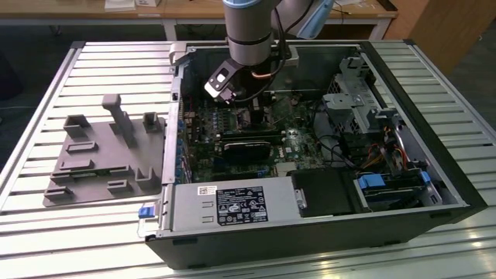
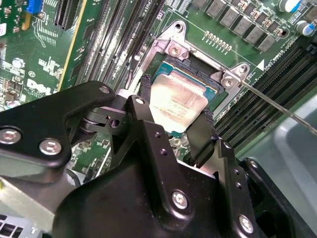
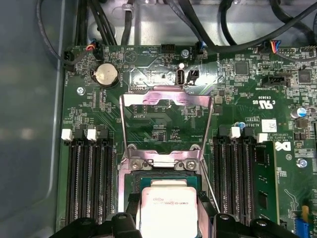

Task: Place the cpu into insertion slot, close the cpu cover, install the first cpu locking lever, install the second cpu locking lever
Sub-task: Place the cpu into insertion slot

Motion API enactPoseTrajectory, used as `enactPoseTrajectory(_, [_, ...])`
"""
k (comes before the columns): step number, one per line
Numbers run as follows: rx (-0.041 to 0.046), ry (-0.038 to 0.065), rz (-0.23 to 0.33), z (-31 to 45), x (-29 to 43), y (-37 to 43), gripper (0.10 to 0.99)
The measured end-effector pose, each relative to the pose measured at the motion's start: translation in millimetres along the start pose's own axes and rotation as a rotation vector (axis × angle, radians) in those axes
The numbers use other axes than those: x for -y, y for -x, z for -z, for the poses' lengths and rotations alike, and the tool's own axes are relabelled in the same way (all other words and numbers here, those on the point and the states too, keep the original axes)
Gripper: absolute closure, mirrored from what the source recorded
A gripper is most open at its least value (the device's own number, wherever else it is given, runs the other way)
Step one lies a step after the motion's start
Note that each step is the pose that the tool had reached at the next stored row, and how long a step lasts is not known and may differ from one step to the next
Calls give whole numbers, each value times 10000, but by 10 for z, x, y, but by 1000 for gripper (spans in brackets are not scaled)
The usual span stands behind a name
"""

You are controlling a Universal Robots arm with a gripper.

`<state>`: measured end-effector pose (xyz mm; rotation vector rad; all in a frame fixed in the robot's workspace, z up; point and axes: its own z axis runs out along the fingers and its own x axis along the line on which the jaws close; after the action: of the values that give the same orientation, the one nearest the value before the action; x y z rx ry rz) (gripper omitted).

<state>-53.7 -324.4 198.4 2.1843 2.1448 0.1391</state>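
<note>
My gripper (image 2: 178,101) is shut on the cpu (image 2: 177,101), a flat square chip with a silver-grey top, its black fingers (image 2: 145,94) pressing two opposite edges. The cpu sits low over the insertion slot (image 2: 192,65), tilted slightly, and I cannot tell whether it is seated. In the first wrist view the cpu (image 3: 168,208) is right over the insertion slot (image 3: 163,173). The cpu cover (image 3: 166,95) stands flipped open behind it. A thin wire locking lever (image 2: 277,106) sticks out sideways from the socket's corner. In the exterior view my arm (image 1: 248,35) reaches down into the computer case (image 1: 310,224).
Long black memory slots (image 3: 91,183) flank the socket on both sides. A black card (image 1: 248,148) and cable bundles (image 1: 341,145) lie inside the case. A grey fixture plate (image 1: 101,157) rests on the slatted table at the exterior view's left.
</note>
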Motion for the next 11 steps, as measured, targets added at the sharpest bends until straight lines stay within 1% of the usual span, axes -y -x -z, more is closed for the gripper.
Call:
enactPoseTrajectory(7, [-3, 2, -1, -7, 1, -2, 549])
enactPoseTrajectory(11, [-3, 1, -1, -12, 2, -23, 549])
